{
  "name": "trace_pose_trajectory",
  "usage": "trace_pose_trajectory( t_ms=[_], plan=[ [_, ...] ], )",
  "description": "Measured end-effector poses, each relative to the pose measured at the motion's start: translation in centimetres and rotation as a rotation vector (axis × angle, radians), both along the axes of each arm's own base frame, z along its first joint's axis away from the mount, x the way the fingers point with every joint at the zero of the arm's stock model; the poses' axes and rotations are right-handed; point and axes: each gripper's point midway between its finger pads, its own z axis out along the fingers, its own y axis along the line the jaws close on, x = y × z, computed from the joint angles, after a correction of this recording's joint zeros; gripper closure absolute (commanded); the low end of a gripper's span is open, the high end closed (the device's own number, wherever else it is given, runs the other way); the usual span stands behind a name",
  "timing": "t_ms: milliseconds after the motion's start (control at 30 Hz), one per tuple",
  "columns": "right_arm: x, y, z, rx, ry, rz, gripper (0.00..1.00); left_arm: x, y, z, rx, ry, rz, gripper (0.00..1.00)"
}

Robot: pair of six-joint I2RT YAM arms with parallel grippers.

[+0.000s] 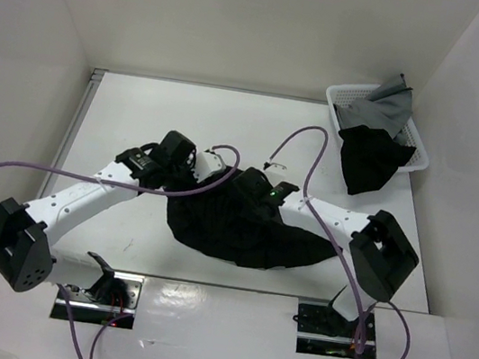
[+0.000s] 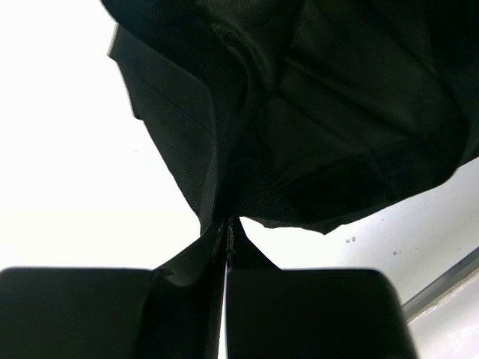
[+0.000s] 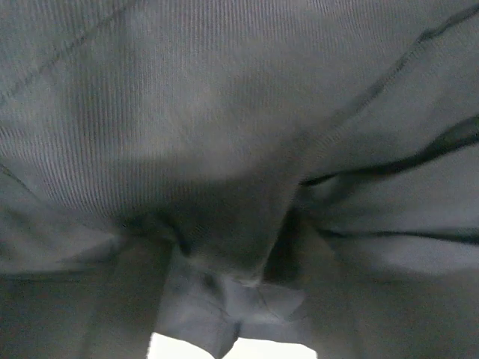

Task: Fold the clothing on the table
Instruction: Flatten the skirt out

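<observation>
One black pleated skirt [image 1: 241, 230] lies bunched at the middle of the white surface [image 1: 141, 109]. The left gripper [image 2: 226, 250] is pressed together, pinching a skirt fold. Fabric lies against the right gripper [image 1: 260, 192], which is about half open; I cannot tell whether it is moving.

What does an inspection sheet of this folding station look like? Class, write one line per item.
Surface: white table, matte.
Job's things: black skirt bunched mid-table between the arms.
Clutter: white basket at the far right corner, grey cloth inside, black garment draped over its rim.
Grippers: left gripper shut on the skirt; right gripper against the fabric, about half open, any motion unclear.
Cables: purple cables loop above both arms.
Surroundings: white wall panels.
</observation>
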Motion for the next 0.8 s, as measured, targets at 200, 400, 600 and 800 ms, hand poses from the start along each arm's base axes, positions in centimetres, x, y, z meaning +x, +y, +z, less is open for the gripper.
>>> trace_pose_trajectory(
  t_ms=[200, 400, 600, 800],
  plan=[
    [1.7, -0.6, 0.7, -0.03, -0.048, -0.037, 1.0, 0.2, 1.0, 1.8, -0.001, -0.059, 0.024, 1.0],
    [0.7, -0.5, 13.9, 0.223, -0.262, 0.06, 1.0, 1.2, 4.0, 10.4, 0.008, -0.279, 0.072, 1.0],
    [-6.1, -3.6, 30.1, 0.623, -0.55, 0.247, 1.0, -1.7, 6.8, 25.8, -0.141, -0.657, 0.115, 1.0],
    [-9.6, -2.4, 30.8, 0.706, -0.483, 0.42, 1.0, -6.2, 9.0, 31.0, -0.21, -0.719, 0.121, 1.0]
  ],
)
